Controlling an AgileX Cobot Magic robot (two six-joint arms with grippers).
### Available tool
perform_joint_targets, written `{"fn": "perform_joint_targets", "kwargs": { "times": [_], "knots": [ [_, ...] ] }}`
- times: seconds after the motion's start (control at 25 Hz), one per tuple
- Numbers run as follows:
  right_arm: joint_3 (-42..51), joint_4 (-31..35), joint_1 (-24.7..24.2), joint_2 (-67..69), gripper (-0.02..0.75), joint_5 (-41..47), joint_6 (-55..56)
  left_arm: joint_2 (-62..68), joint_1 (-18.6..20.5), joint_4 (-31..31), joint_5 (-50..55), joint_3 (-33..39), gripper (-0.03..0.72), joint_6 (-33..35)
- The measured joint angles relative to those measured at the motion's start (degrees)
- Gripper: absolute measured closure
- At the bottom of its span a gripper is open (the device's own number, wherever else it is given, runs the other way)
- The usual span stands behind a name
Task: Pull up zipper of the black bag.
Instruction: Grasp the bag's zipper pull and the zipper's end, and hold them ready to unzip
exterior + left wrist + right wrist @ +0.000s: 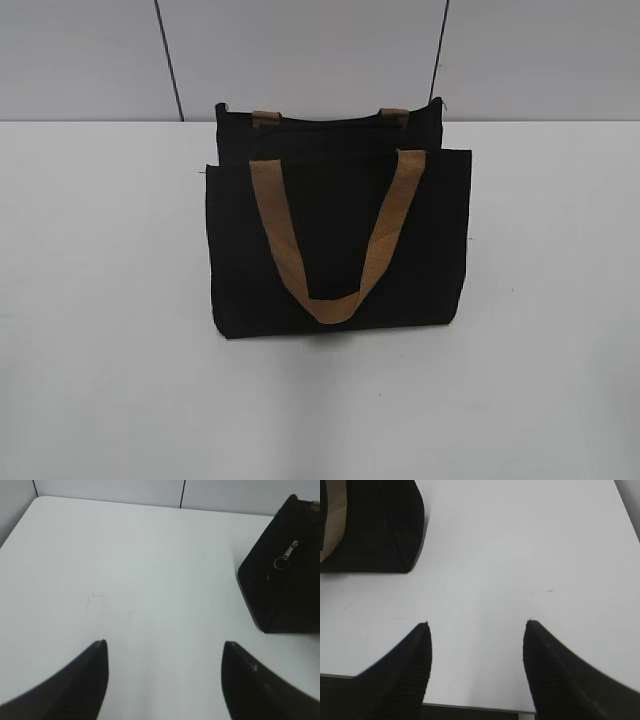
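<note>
The black bag (335,240) stands upright in the middle of the white table, its tan front handle hanging down over the front panel. The left wrist view shows the bag's end (285,575) at the far right, with the silver zipper pull (286,556) and its ring hanging on that end. The right wrist view shows a bag corner (375,527) at the top left. My left gripper (164,647) is open and empty over bare table, left of the bag. My right gripper (477,625) is open and empty near the table's front edge. Neither gripper shows in the exterior view.
The white table (100,300) reaches a grey panelled wall (300,50) at the back. Its front edge (470,707) shows under my right gripper. A faint square mark (96,603) lies on the table ahead of my left gripper.
</note>
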Motion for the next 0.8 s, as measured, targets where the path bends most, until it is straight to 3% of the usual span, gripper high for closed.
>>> {"fn": "perform_joint_targets", "kwargs": {
  "times": [0.48, 0.8],
  "knots": [
    [0.0, 0.0, 0.0, 0.0, 0.287, 0.0, 0.0, 0.5, 0.0, -0.2, -1.3, -1.0, 0.159, 0.0],
    [0.0, 0.0, 0.0, 0.0, 0.287, 0.0, 0.0, 14.9, 0.0, 2.1, -21.7, -5.2, 0.159, 0.0]
  ]
}}
